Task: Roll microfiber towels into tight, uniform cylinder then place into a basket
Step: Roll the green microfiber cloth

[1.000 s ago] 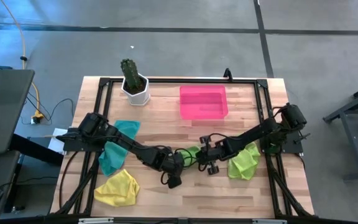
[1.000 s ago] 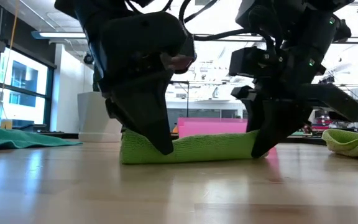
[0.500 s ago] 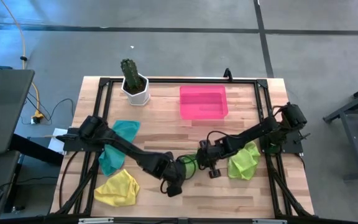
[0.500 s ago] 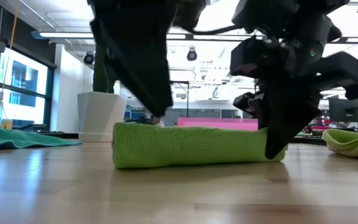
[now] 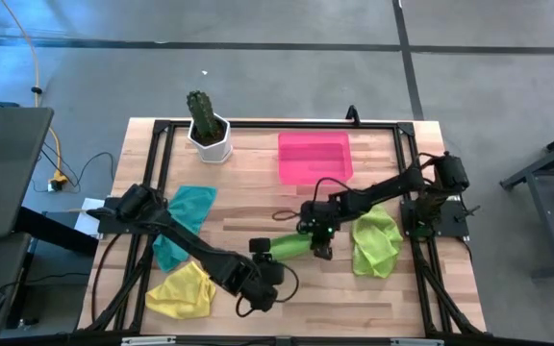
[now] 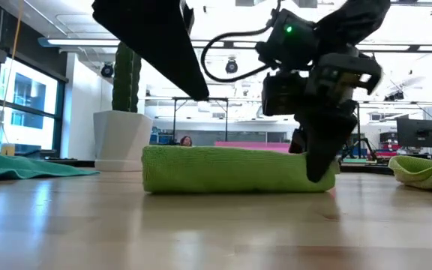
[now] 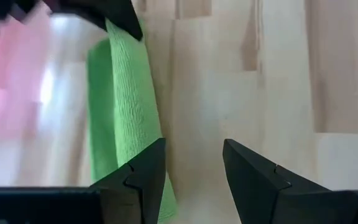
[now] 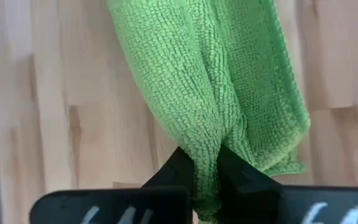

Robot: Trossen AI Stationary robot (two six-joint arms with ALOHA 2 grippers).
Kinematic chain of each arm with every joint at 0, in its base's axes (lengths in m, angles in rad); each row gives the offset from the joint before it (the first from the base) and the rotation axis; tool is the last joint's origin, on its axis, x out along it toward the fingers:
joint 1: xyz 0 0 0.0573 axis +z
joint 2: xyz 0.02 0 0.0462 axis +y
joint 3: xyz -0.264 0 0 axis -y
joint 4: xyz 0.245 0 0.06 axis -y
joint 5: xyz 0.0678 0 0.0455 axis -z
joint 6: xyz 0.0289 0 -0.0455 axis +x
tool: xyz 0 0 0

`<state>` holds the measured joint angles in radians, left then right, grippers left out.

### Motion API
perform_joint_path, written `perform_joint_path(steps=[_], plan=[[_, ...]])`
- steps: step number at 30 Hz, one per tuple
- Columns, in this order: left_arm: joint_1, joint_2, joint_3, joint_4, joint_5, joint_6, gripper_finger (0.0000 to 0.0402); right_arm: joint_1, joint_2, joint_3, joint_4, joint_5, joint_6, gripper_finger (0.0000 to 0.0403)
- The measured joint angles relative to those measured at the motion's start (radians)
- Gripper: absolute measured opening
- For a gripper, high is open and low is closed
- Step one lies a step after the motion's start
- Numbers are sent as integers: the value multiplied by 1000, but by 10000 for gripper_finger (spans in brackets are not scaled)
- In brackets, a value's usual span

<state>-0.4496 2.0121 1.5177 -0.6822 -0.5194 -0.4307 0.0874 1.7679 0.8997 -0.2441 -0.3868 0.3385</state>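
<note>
Since the earlier frames, the left gripper (image 5: 258, 288) had backed off toward the lower centre of the high view, its fingers (image 7: 143, 177) spread and holding nothing. Right gripper (image 5: 317, 240) had pinched shut on the right end of the rolled lime towel (image 5: 285, 244). That roll lay at frame centre, long axis running left to right, slightly tilted. Above and right of it, well apart, sat the pink basket (image 5: 315, 176), nearer the right arm, so the carry looked like that arm's job.
</note>
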Motion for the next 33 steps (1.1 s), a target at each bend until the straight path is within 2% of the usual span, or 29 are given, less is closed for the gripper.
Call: perform_joint_path(steps=[4,9,14,25,33], plan=[[2,0,-12,-7,-73,23,149,-28,0,0,2,-46,31,7],[35,-1,-65,8,-82,24,149,-47,0,0,1,-67,94,7],[61,-2,-133,87,-3,24,149,-58,0,0,-8,-63,110,12],[131,-3,-235,134,-35,52,149,-58,0,0,-8,-60,108,14],[208,-3,-264,162,41,75,149,-58,-1,0,-6,-59,80,14]])
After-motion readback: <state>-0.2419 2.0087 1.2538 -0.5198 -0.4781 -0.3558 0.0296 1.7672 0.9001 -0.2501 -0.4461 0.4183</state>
